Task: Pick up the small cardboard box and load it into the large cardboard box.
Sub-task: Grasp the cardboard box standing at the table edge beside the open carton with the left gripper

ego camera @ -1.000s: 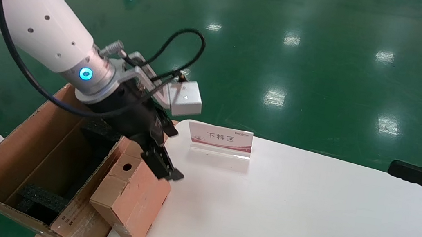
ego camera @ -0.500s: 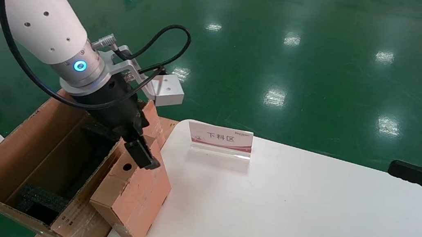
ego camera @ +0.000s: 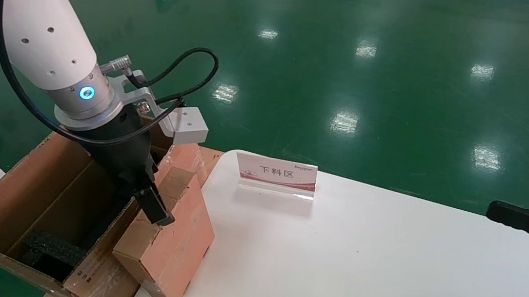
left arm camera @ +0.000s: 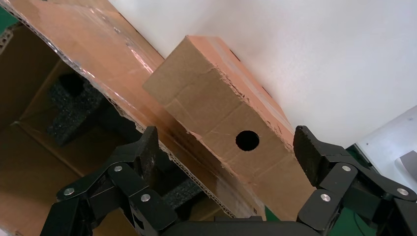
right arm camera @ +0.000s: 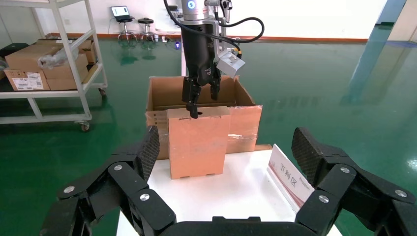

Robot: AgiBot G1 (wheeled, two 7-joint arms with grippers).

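Left end effector spread wide, hanging over the upper end of the small box, one finger low against the box's top edge on the side facing the desk. In the left wrist view the end effector straddles that end, fingers clear on both sides, pinching nothing. Small box tilted, leaning on the large box's near flap, lower end on the white desk at its edge. A round hole shows in the box's upper face. Large box open-topped, black foam inside, standing just beside the desk. Right end effector also spread, parked over the desk's far right side, well apart from both boxes. A small sign stands on the desk near its back edge.
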